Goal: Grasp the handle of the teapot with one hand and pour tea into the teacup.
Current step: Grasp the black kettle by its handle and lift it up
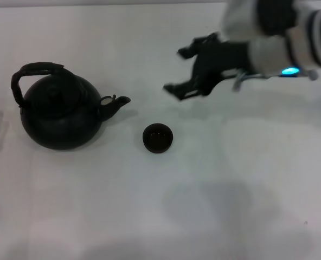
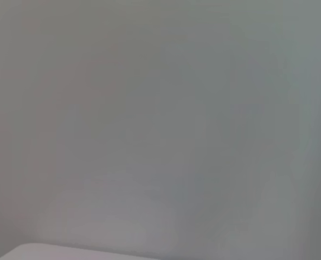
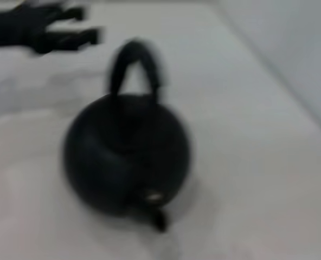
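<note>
The teapot (image 1: 60, 112) stands upright on the white table (image 1: 231, 189) at the left of the head view, its spout (image 1: 116, 103) pointing toward the frame centre and its lid knob below the arch of the handle (image 1: 33, 73). The handle rises over the pot body and leans toward the upper left of the frame. The teacup (image 1: 158, 137) sits on the table just right of the spout and slightly lower in the frame, apart from the pot, with its opening facing up. The right gripper (image 1: 178, 73) is in the upper right of the head view, raised over the table above the teacup and well apart from the teapot; its two dark fingers (image 1: 188, 51) are spread and hold nothing. The right wrist view shows the teapot (image 3: 127, 154) at frame centre with the handle (image 3: 133, 67) arching above it and the spout (image 3: 155, 214) toward the lower edge. The left wrist view shows only a plain grey surface; the left gripper appears at the top left of the right wrist view.
</note>
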You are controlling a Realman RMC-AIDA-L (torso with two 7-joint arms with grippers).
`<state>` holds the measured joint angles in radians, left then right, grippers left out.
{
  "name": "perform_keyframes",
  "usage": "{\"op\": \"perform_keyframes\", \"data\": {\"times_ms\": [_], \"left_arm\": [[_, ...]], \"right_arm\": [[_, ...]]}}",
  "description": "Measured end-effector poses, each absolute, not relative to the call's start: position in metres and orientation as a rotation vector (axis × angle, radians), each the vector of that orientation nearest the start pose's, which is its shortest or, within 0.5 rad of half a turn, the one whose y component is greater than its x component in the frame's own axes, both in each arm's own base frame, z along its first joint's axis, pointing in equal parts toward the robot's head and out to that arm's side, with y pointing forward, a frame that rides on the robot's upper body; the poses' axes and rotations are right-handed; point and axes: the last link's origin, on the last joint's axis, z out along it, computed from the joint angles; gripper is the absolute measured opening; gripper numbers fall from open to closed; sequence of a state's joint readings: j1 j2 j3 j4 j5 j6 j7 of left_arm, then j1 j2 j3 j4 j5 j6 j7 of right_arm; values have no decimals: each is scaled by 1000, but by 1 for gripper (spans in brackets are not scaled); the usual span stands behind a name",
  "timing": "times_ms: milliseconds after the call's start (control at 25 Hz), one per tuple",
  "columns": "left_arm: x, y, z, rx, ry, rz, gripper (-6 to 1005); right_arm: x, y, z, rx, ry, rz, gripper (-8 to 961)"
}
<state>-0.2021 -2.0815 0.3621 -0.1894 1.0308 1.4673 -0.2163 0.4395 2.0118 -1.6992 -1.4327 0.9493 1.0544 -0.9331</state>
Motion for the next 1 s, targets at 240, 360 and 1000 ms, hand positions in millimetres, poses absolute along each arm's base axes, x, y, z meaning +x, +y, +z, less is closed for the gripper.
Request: {"op": "perform_keyframes", "data": {"times_ms": [240, 360, 1000], "left_arm": [[-387, 207, -13, -1399, -725, -685, 858], [-386, 208, -12, -1395, -724, -687, 857], [-385, 215, -10, -1342, -739, -710, 856]], "right_arm": [[202, 373, -1, -2521, 552, 360, 846], [248, 382, 15, -2339, 724, 526, 845], [382, 336, 9, -1771, 696, 442, 845]]}}
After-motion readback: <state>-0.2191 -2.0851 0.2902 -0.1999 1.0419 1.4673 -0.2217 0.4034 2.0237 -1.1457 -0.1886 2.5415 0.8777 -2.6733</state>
